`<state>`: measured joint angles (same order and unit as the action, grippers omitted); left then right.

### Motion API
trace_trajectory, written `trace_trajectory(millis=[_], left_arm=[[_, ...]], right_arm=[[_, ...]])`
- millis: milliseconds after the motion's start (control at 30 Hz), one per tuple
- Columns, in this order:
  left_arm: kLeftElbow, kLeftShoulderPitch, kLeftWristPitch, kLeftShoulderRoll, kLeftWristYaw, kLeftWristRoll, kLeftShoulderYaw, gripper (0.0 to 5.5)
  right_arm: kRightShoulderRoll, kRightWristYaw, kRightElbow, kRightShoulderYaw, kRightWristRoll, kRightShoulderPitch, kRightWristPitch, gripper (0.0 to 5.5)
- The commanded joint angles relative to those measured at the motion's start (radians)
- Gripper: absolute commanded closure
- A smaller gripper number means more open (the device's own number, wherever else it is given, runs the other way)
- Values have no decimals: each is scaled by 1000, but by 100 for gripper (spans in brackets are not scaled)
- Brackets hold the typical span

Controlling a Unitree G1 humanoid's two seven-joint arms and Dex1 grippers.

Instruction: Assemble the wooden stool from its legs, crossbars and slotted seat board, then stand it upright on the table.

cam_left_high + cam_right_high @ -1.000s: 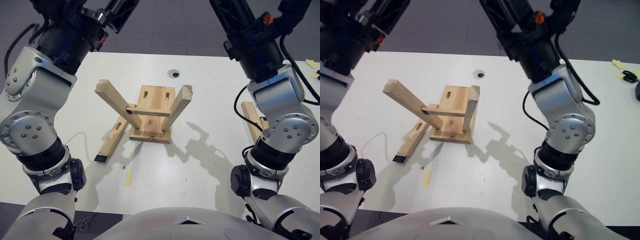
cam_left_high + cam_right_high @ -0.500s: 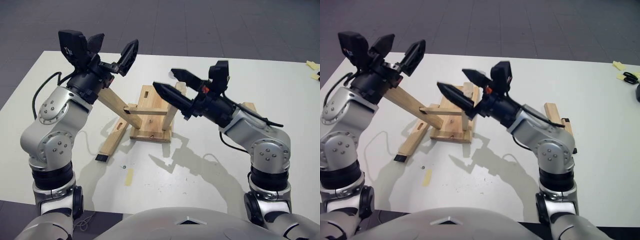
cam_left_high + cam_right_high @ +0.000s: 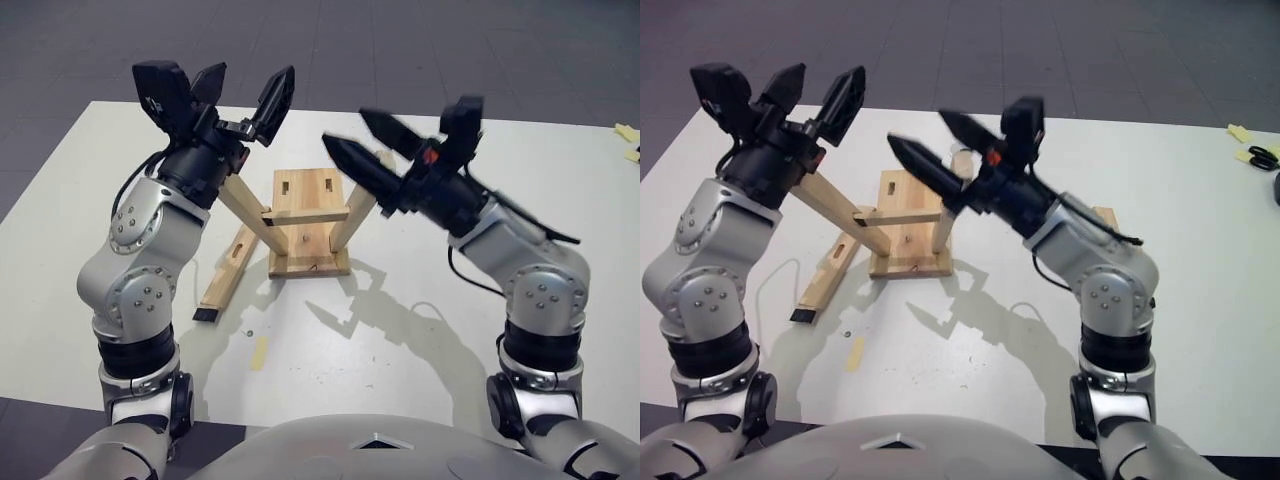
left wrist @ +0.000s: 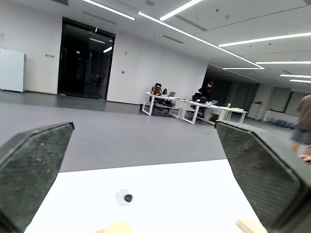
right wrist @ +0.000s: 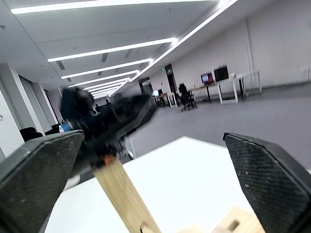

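The slotted seat board [image 3: 300, 190] lies flat on the white table [image 3: 420, 340]. Two legs rise slanted from it, a left leg [image 3: 248, 208] and a right leg [image 3: 351, 215], joined by a crossbar [image 3: 306, 215]. My left gripper [image 3: 255, 75] hangs open above the left leg's upper end, holding nothing. Over the right leg's upper end my right gripper [image 3: 345, 130] is open and empty too. A loose leg [image 3: 228, 272] lies left of the board. Another loose leg [image 3: 1103, 216] lies behind my right arm. In the right wrist view, the wide-apart pads [image 5: 39, 170] frame a leg top [image 5: 124, 199].
A small yellow strip and a tiny screw [image 3: 247, 334] lie on the table in front of the stool. A round grommet [image 4: 127, 197] sits in the far part of the table. Scissors [image 3: 1262, 153] and yellow scraps [image 3: 626, 131] lie at the far right edge.
A second ago both arms were raised with the grippers out of the picture. They have come down over the stool, both open. The camera has not moved; the stool shifted slightly to the right.
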<state>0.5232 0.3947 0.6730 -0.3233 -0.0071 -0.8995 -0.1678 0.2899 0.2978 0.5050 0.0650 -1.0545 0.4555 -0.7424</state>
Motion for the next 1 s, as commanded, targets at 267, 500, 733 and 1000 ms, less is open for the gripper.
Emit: trace_trajectory(millis=[267, 500, 733, 1000], left_arm=[[-99, 64, 61, -37, 26, -110, -136, 10], [-124, 8, 50, -1, 12, -65, -92, 10], [-139, -117, 21, 21, -2, -21, -76, 10], [-176, -68, 13, 6, -12, -20, -107, 10]], right_arm=[[-35, -55, -67, 30, -24, 210, 32, 17], [-56, 67, -303, -139, 185, -80, 71, 17], [-108, -5, -297, 25, 120, -2, 103, 17], [-115, -91, -272, 180, 29, 15, 103, 17]])
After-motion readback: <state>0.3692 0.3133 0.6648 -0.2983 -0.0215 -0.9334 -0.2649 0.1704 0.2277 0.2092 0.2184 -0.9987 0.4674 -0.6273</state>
